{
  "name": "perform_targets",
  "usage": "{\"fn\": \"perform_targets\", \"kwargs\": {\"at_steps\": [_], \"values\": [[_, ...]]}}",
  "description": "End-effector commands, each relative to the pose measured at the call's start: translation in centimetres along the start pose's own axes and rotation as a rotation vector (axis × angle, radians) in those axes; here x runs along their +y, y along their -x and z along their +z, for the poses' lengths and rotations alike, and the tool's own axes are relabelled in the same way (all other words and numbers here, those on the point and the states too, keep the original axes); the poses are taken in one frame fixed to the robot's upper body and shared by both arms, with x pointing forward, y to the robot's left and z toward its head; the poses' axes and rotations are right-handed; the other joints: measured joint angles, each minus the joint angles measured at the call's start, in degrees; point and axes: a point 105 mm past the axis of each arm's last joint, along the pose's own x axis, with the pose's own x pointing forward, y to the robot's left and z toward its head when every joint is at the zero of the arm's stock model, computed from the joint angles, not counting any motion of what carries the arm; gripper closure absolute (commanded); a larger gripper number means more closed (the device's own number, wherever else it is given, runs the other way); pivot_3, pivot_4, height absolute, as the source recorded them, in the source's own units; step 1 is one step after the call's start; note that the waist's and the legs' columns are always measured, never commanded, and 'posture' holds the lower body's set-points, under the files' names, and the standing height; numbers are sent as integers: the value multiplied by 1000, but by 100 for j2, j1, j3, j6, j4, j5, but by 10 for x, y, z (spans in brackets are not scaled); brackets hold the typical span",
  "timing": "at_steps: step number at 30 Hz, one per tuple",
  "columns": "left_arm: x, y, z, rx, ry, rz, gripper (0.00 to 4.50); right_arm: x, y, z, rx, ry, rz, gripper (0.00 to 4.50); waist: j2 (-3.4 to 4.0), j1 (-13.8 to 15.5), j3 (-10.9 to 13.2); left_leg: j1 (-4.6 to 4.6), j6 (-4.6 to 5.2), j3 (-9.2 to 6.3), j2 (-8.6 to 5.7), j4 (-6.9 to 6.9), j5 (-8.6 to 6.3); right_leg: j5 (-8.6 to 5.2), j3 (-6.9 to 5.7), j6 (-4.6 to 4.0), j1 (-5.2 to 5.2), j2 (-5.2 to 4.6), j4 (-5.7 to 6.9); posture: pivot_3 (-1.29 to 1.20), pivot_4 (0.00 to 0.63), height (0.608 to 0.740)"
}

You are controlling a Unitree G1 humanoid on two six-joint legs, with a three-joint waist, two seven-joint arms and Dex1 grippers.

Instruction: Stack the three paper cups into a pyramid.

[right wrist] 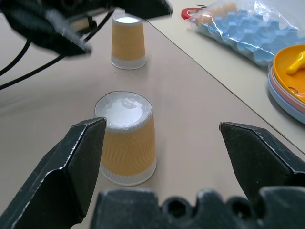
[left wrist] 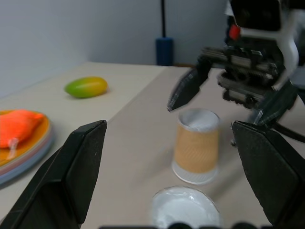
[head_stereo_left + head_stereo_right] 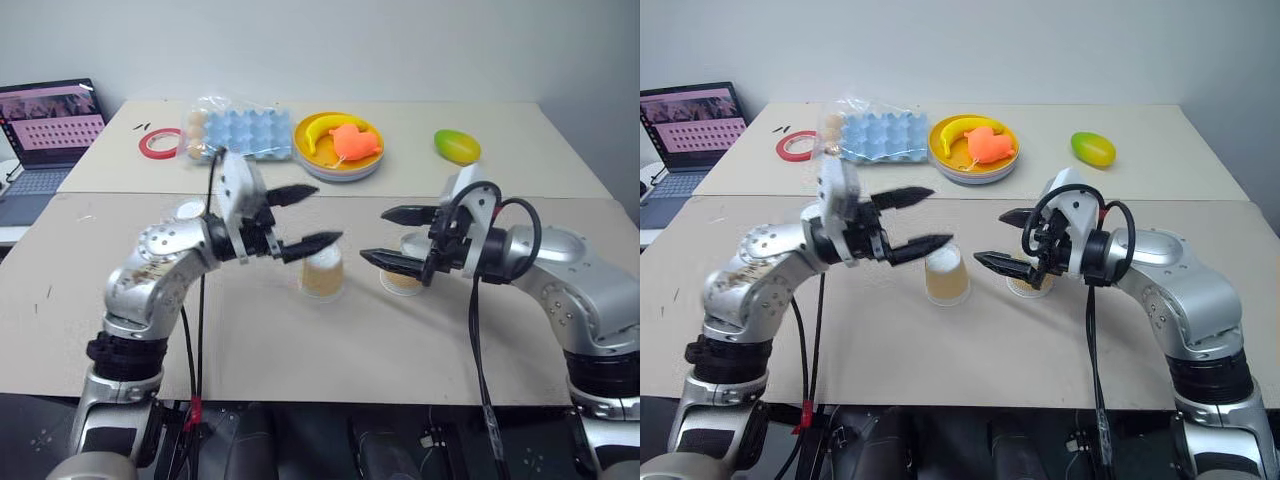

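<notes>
Three tan paper cups stand upside down on the near table, white bottoms up and apart from one another. The middle cup (image 3: 322, 275) sits just below and beyond my left gripper (image 3: 328, 214), which hovers open above it and holds nothing. The right cup (image 3: 403, 283) is partly hidden behind the lower finger of my right gripper (image 3: 374, 235), which is open and empty and points left toward the middle cup. The left cup (image 1: 127, 43) stands farther left, mostly hidden behind my left arm. No cup rests on another.
On the far table lie a blue egg tray in a plastic bag (image 3: 240, 130), stacked plates with a banana and an orange toy (image 3: 338, 145), a green-yellow mango (image 3: 457, 147) and a red tape roll (image 3: 160, 143). A laptop (image 3: 45, 140) stands at the far left.
</notes>
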Motion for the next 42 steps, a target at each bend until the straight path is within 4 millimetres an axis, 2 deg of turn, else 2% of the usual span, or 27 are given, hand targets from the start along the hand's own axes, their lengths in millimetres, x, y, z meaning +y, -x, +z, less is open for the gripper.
{"fn": "perform_targets", "kwargs": {"at_steps": [1,2,5,8,9,15,17,24,27,34,39,42], "values": [[47,27,-5,-47,-11,547,42,0,-1,13,-41,58,8,0,-1,3,0,3,0,0,0,2,0,0,-1,1,7,-1,0,0,150,641],[48,39,-18,-19,-62,693,42,0,-1,12,-40,55,9,0,1,1,-1,7,2,-3,0,2,-1,0,-3,1,15,-1,-6,0,150,641],[39,65,-48,60,-154,928,42,1,-1,10,-34,52,18,0,1,-26,1,41,41,5,-3,17,-24,-3,12,9,64,-5,-26,0,150,641],[30,81,-73,153,-229,1037,42,2,-1,8,-28,50,23,0,-14,33,14,32,41,-5,-2,19,-24,-2,-4,7,51,-4,-19,0,150,641],[29,85,-81,164,-203,1063,42,3,-2,8,-30,48,26,0,-14,55,14,34,41,-9,-3,18,-24,-1,-9,6,55,-4,-16,0,150,641],[41,104,-90,176,-158,1182,42,2,-3,9,-31,46,33,0,-13,76,14,37,37,-3,-5,29,-24,5,-2,13,51,-4,-9,0,150,641],[47,103,-92,186,-157,1173,42,2,-3,10,-33,47,34,0,-13,75,14,36,37,-2,-5,27,-24,5,-2,12,49,-4,-9,0,150,641],[71,77,-107,193,-90,1084,42,1,-1,10,-36,48,18,0,-13,86,14,29,37,-2,-6,24,-25,5,-2,12,50,-4,-18,0,150,641],[80,73,-107,182,-72,1077,42,0,1,9,-34,47,5,0,-13,89,14,29,37,-2,-6,24,-25,5,-2,12,50,-4,-18,0,150,641],[95,67,-93,134,-57,1084,42,1,3,5,-22,38,-11,0,-13,71,14,28,38,-3,-6,20,-25,5,-3,12,51,-4,-21,0,150,641],[100,60,-82,106,-61,1062,42,2,3,3,-15,33,-15,0,-14,58,14,29,38,-4,-6,20,-25,5,-3,12,54,-4,-23,0,150,641],[101,59,-82,103,-50,1058,42,3,3,1,-11,31,-16,0,-14,53,14,29,37,-4,-6,20,-25,5,-4,12,54,-4,-24,0,150,641]]}}
